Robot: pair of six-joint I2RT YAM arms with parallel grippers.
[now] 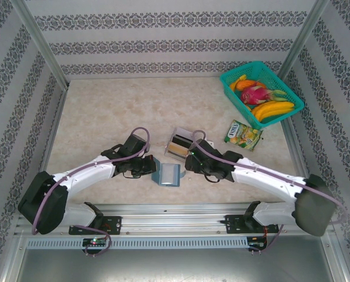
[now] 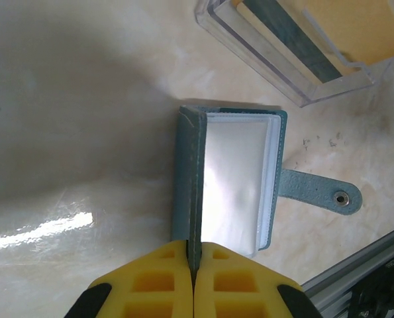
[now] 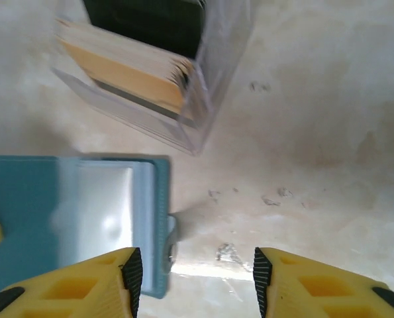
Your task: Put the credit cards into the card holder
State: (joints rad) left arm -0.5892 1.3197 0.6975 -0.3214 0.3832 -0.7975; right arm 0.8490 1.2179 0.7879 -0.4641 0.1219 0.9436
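The wallet (image 1: 167, 174) lay open on the table (image 1: 104, 111) between the two arms, near the tray (image 1: 179, 144) that held the cards (image 2: 369, 26). The left end effector (image 2: 193, 250) was clamped tight on the wallet's raised cover. The right end effector (image 3: 193, 278) stood with its jaws apart over the wallet's strap (image 2: 319, 192) side, holding nothing.
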